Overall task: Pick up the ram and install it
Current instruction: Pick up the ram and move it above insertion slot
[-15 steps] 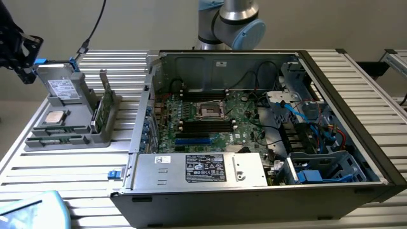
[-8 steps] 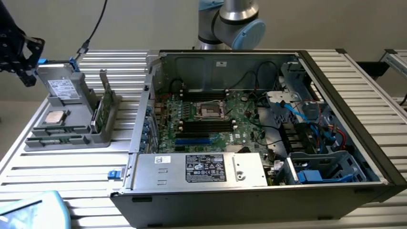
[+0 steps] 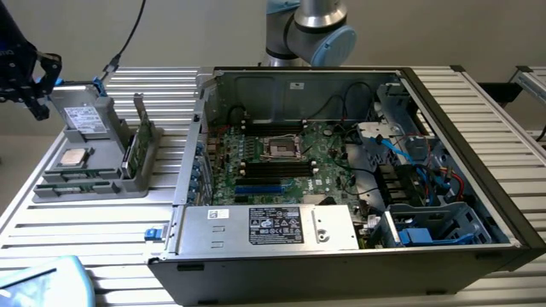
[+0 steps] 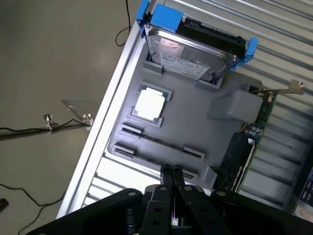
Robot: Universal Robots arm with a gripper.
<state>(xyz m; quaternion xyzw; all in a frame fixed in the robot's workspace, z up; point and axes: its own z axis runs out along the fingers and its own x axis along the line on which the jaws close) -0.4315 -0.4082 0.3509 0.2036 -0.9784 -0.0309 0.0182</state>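
Observation:
A grey parts tray [image 4: 195, 115] [image 3: 119, 185] sits on the slatted table, at the exterior view's left. Two thin green ram sticks lie in it: one [image 4: 161, 142] [image 3: 83, 173] stands edge-on between small holders, the other [image 3: 75, 188] lies in the row beside it. My gripper [image 4: 171, 171] [image 3: 39, 112] is shut with nothing between its fingers. It hangs above the tray, its fingertips over the outer ram row. The open computer case [image 3: 477, 160] shows the motherboard [image 3: 328, 153] with dark memory slots [image 3: 277, 167].
The tray also holds a hard drive in a blue bracket [image 4: 193, 46] [image 3: 84, 118], a square silver processor [image 4: 149, 104] [image 3: 75, 157] and a taller green expansion card with a metal bracket [image 4: 259, 115] [image 3: 140, 144]. The arm's base [image 3: 307, 32] stands behind the case. Cables lie on the floor [image 4: 29, 129].

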